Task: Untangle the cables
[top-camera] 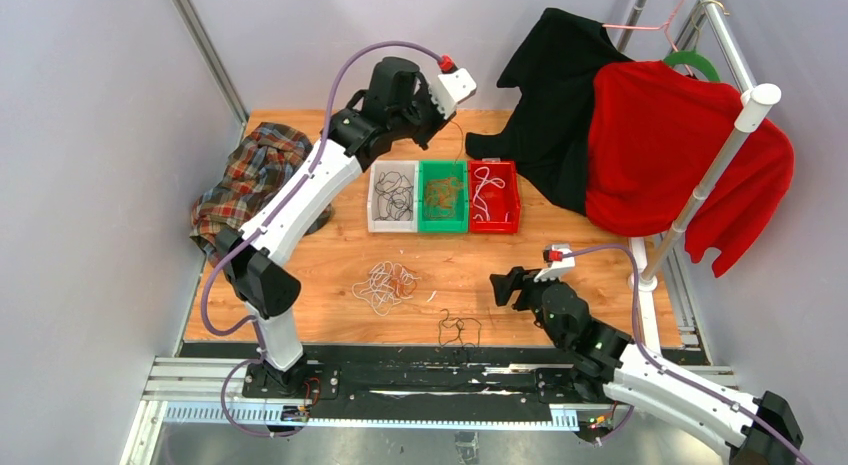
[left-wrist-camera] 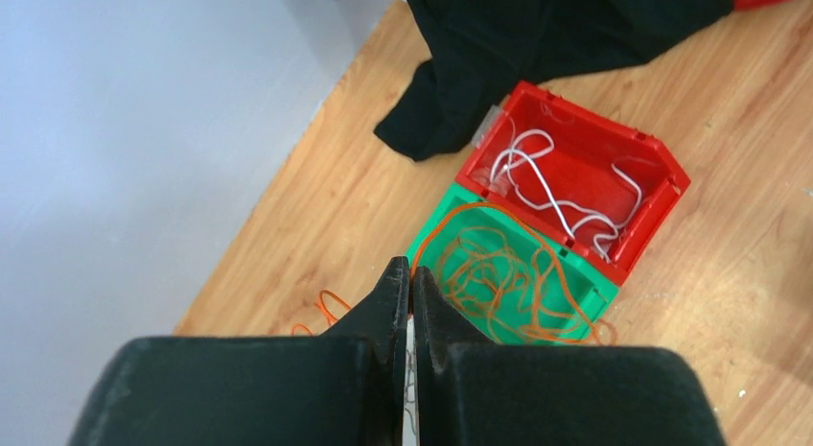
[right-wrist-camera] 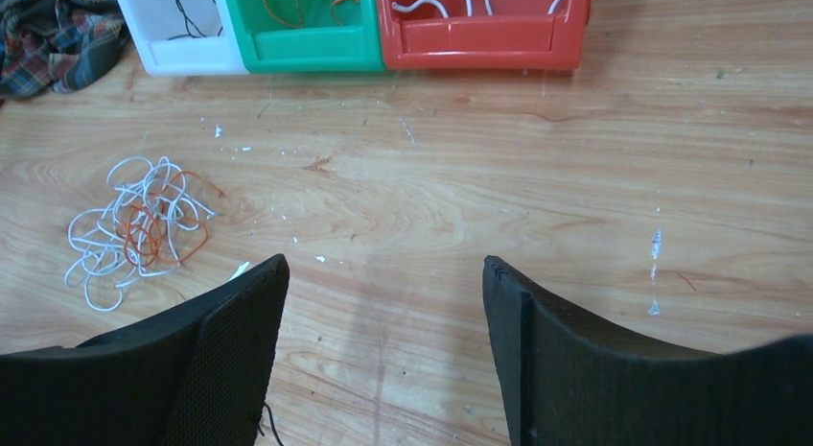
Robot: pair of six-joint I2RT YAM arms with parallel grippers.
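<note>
The left hand (left-wrist-camera: pixel 410 273) is raised, its fingers pressed together on a thin orange cable (left-wrist-camera: pixel 494 273) that drops from the tips into the green bin (left-wrist-camera: pixel 599 294) just below and ahead of it. Beyond the green bin, farther from this hand, the red bin (left-wrist-camera: pixel 663 189) holds white cable (left-wrist-camera: pixel 537 177). On the green bin's other side sits a white bin (top-camera: pixel 378 223) with black cable in it.

The right hand (right-wrist-camera: pixel 383 269) hangs low over the surface (right-wrist-camera: pixel 575 177) with its fingers spread wide and nothing between them. A tangle (right-wrist-camera: pixel 134 230) of white and orange cables lies loose on the surface ahead of this hand and off to its left, apart from both fingers. A black cable (top-camera: pixel 458 328) lies just to the left of the right hand.
</note>
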